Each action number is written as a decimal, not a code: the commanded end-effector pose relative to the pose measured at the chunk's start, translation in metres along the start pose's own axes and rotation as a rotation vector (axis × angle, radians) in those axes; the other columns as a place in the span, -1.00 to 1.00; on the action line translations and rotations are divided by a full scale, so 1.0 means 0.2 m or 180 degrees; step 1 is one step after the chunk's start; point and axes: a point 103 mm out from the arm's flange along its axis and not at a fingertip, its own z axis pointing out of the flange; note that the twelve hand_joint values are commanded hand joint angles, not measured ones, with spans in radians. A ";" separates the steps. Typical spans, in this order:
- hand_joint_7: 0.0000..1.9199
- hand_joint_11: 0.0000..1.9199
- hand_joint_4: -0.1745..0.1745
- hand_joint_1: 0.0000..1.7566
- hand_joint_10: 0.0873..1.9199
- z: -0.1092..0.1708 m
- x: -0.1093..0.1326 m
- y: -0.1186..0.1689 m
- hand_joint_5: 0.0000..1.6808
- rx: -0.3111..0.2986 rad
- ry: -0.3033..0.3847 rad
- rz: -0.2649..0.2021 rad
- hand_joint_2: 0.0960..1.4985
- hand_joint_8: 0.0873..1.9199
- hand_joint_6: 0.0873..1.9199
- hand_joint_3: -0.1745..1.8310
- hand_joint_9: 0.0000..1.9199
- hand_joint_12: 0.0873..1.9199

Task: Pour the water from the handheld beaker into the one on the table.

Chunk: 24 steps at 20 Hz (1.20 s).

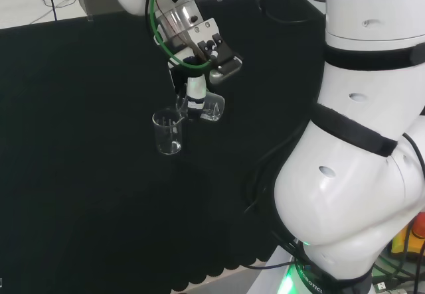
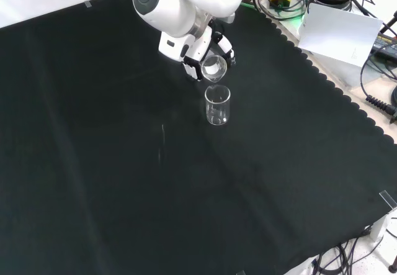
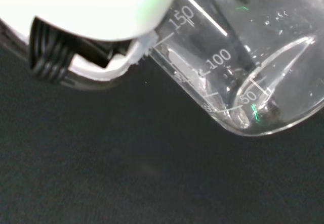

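A clear glass beaker (image 1: 167, 133) stands upright on the black cloth (image 1: 80, 174); it also appears as the beaker (image 2: 218, 105) in the front view. My hand (image 1: 196, 85) is shut on a second clear beaker (image 1: 210, 105), which is tipped steeply with its mouth toward the standing one. From the front, the held beaker (image 2: 214, 68) hangs just above and behind the standing one, in my hand (image 2: 197, 51). The wrist view gives a close look at the tilted beaker (image 3: 238, 62) with printed scale marks and a little water near its base. A white part of my hand (image 3: 86, 11) covers its upper side.
The arm's white links (image 1: 358, 148) stand at the right of the head view. Beyond the cloth's scalloped edge (image 2: 322, 79) in the front view lie cables and a white sheet (image 2: 338, 33). Open black cloth stretches to the left and front of the beakers.
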 end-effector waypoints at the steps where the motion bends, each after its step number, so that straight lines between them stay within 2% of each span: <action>1: 0.47 0.51 -1.00 0.51 -0.82 -0.02 0.03 0.01 0.61 0.0083 -0.0064 0.0035 -0.37 -0.53 -0.49 -0.04 0.87 -0.47; 24: 0.45 0.49 -1.00 0.51 -0.74 -0.09 0.12 0.00 0.59 0.0317 -0.0343 0.0213 -0.37 -0.48 -0.44 -0.02 0.85 -0.45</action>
